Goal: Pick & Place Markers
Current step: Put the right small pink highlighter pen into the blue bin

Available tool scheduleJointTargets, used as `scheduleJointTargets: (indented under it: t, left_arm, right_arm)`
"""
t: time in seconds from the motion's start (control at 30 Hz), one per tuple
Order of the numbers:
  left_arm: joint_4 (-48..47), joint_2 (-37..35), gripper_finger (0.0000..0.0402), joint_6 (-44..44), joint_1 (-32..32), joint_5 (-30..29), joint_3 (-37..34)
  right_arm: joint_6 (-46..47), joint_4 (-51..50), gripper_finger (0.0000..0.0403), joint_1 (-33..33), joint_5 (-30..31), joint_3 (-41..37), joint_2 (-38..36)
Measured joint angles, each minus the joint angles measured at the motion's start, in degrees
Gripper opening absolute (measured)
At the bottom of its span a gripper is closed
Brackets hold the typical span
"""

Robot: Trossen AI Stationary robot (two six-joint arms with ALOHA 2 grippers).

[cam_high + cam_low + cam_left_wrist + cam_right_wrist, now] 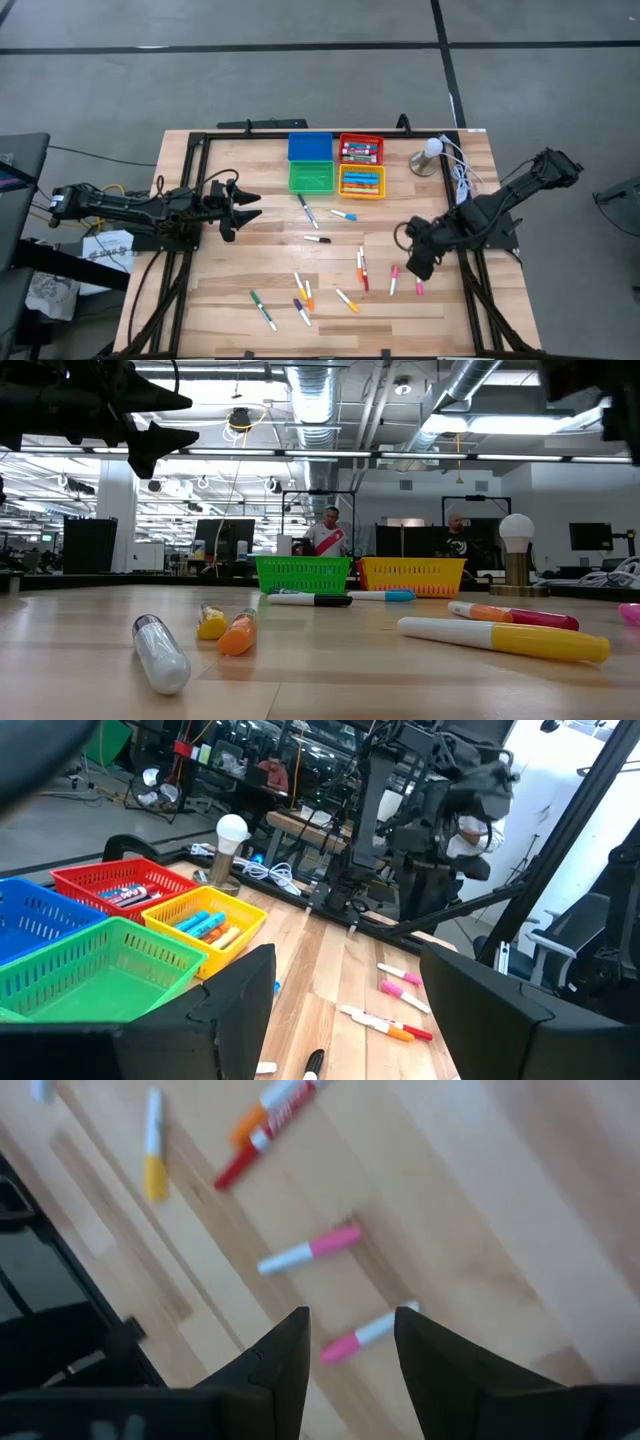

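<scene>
just below right tool [348,1342], pink marker [365,1331]

Blue bin [310,147], green bin [312,177], red bin [361,138], yellow bin [361,194], white lamp [431,149], wooden table [230,290]

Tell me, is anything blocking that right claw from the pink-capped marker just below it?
Nothing visible does. The right gripper hangs open right above the nearer pink-capped marker, with only bare table around it. A second pink-capped marker lies apart, off to the side.
</scene>
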Motion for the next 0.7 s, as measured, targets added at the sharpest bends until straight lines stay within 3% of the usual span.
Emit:
scheduleJointTargets:
  t: [0.4, 0.7]
  left_arm:
    - [0.00, -0.02, 0.0249, 0.00, 0.00, 0.00, 0.00]
    - [0.17, -0.02, 0.0249, 0.00, 0.00, 0.02, 0.00]
  right_arm:
    - [17.63, 0.83, 0.0138, 9.04, -0.39, -4.29, -0.01]
    - [29.74, 1.60, 0.0130, 10.10, -0.36, -6.14, 0.01]
